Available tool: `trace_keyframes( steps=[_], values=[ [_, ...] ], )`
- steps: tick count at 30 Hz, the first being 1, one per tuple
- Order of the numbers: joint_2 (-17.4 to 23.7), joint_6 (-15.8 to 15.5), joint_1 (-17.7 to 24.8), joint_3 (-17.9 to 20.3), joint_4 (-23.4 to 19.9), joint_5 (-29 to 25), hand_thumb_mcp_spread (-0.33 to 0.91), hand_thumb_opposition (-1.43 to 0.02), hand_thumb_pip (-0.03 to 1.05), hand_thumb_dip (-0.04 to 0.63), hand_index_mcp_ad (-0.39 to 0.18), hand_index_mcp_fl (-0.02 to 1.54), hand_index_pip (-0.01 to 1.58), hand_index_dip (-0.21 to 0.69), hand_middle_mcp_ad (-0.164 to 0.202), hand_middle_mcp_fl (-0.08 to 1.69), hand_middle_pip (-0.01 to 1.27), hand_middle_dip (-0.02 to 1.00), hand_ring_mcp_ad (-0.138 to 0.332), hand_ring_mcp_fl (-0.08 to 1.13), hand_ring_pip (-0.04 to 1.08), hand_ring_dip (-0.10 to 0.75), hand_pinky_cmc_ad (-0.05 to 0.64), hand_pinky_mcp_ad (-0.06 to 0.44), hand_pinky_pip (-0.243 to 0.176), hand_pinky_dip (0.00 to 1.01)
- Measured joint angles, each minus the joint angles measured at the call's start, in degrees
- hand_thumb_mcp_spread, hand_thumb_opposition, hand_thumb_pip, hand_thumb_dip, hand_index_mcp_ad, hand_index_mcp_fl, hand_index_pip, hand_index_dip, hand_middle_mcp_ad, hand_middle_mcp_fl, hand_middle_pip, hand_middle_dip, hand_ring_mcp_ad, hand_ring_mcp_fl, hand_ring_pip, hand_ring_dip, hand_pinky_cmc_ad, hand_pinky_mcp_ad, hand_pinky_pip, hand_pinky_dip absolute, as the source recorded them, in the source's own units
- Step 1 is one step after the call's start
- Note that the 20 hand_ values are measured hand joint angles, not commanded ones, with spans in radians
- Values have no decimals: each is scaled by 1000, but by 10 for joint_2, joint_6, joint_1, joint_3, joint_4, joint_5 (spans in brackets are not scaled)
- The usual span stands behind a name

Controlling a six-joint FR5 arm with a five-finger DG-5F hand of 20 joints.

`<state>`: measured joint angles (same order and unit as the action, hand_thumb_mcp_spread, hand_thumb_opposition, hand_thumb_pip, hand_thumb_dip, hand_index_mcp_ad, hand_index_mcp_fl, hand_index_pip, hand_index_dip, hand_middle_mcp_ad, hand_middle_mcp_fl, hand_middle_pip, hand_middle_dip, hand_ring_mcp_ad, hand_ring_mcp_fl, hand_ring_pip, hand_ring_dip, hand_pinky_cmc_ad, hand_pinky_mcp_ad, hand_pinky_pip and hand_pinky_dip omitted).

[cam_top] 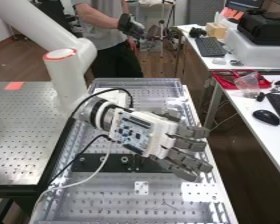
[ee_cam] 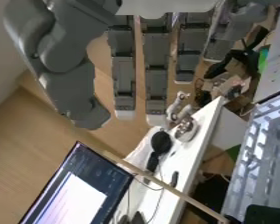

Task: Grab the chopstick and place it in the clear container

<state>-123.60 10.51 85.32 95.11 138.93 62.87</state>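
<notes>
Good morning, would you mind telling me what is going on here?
A robot's hand is out over the perforated bench, its fingers fairly straight and holding nothing. A thin, pale stick, probably the chopstick, crosses the wrist view outside its grasp; what supports it is unclear. So the grab has yet to happen.

On the central worktop, in the high view: a crosswise bar, with a plate before it. To the left, another worktop, with a patch near its far edge. To the right, on the side worktop, a tray, a container overlapping it in view, and nearer, a mouse. Behind, on a farther worktop, a keyboard before a box.
</notes>
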Motion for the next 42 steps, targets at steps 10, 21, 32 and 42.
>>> trace_keyframes(
  steps=[10,21,32,42],
  values=[
    [-24,31,3,-29,21,-2,456,-773,695,337,3,360,915,31,127,614,410,527,101,330,63,223,183,168,-10,190],
    [-40,49,8,-49,31,-5,506,-787,658,340,-9,304,1108,31,103,634,487,574,54,394,61,284,229,168,3,182],
    [-40,18,13,-57,42,5,522,-787,658,305,-12,59,1344,37,99,456,632,606,51,347,63,340,248,168,19,178],
    [-38,3,14,-55,35,-11,518,-778,658,290,-12,134,1410,51,98,475,696,607,37,346,61,354,251,166,19,178]
  ],
)
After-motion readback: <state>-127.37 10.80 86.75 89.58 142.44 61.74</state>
